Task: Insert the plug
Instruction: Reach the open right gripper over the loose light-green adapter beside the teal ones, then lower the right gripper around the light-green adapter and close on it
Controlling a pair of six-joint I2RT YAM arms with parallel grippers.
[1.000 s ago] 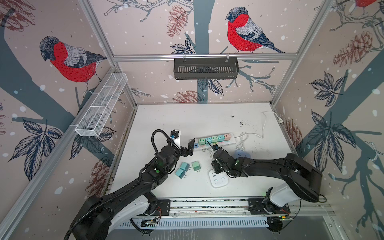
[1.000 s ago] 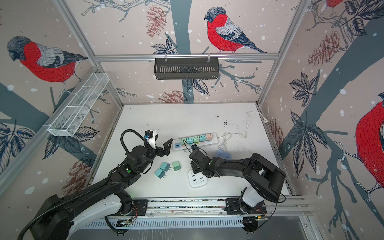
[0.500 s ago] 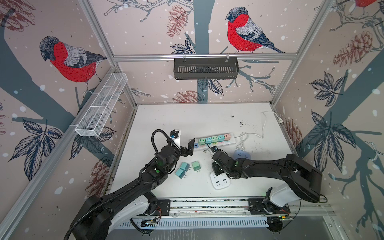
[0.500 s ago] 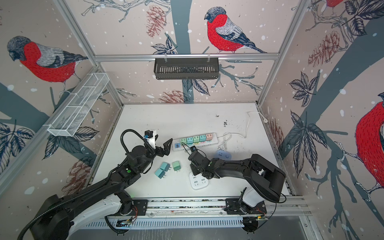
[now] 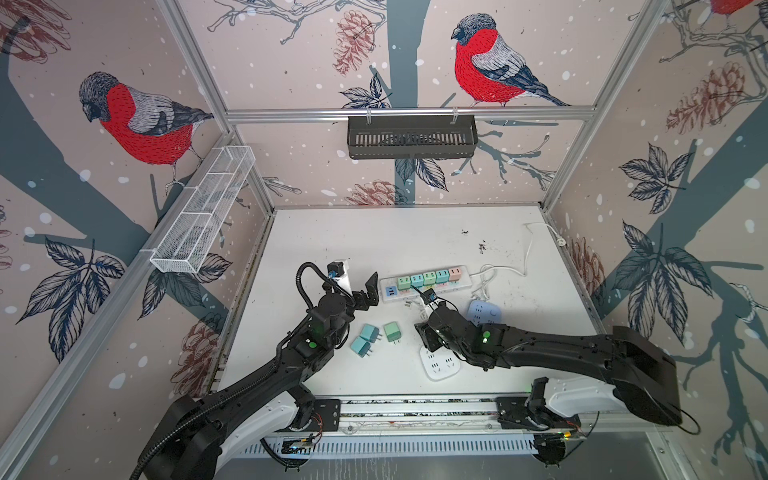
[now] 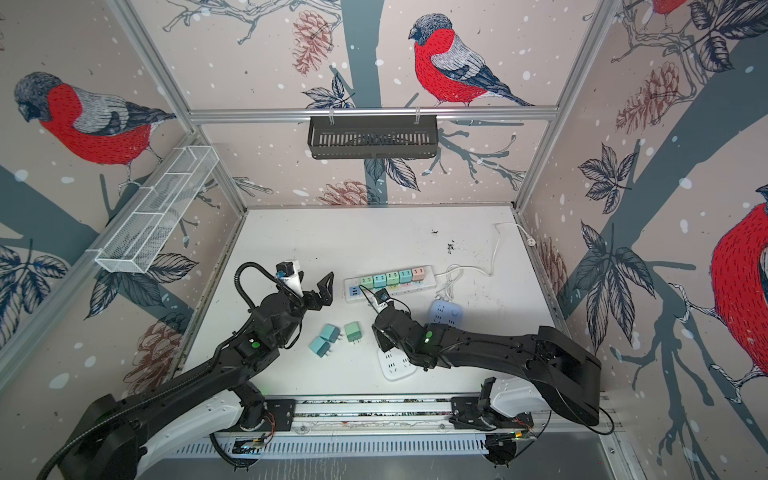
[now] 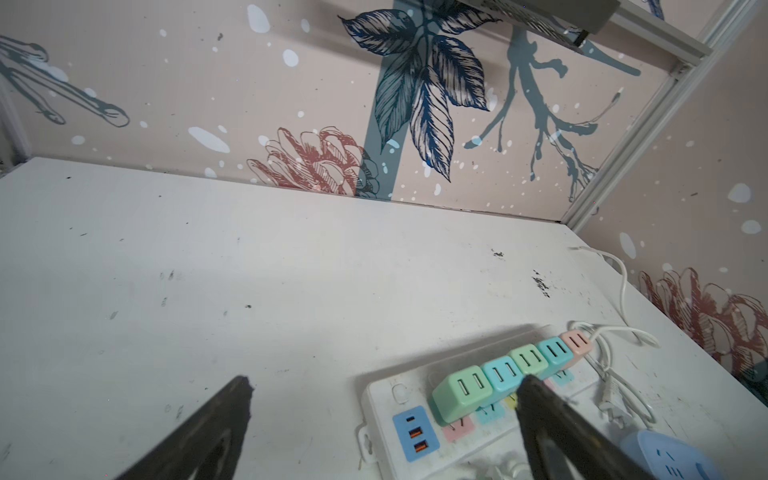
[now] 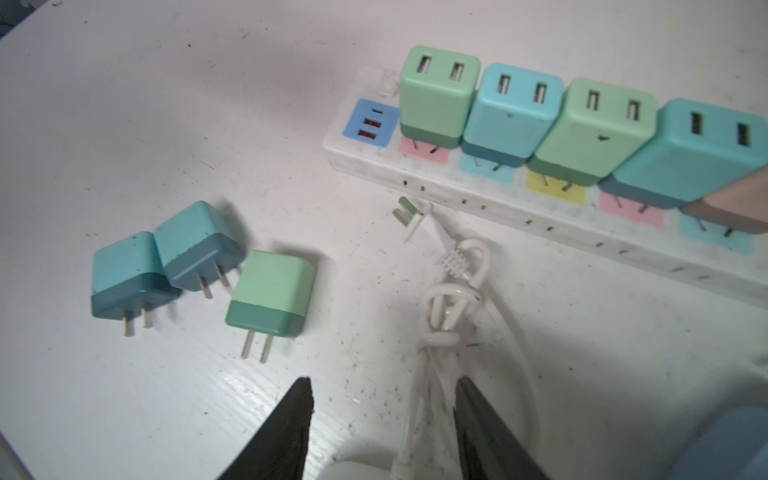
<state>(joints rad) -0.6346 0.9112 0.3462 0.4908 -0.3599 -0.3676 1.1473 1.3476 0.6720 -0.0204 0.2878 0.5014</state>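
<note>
bullfinch wallpaper closes in a scuffed white tabletop, and near the middle of both top views lies a long white power strip with a row of five green, teal and pink cube chargers seated in it. below and left of the strip in a top view, three loose ones lie on their sides with prongs showing: a light green cube charger and two teal cube chargers that touch each other. a flat white two-pin plug on a knotted white cord lies just beside the strip's near edge. the right gripper hovers low over that cord, jaws apart and empty. the left gripper sits at the strip's left end, jaws spread wide, holding nothing. no plug is in hand, so the step looks like picking one up. which plug is meant i cannot tell, though the corded one lies nearest. the next move likely calls for closing on its body, turning the pins toward a free socket and pressing straight in, perhaps with the left arm steadying the strip.
</note>
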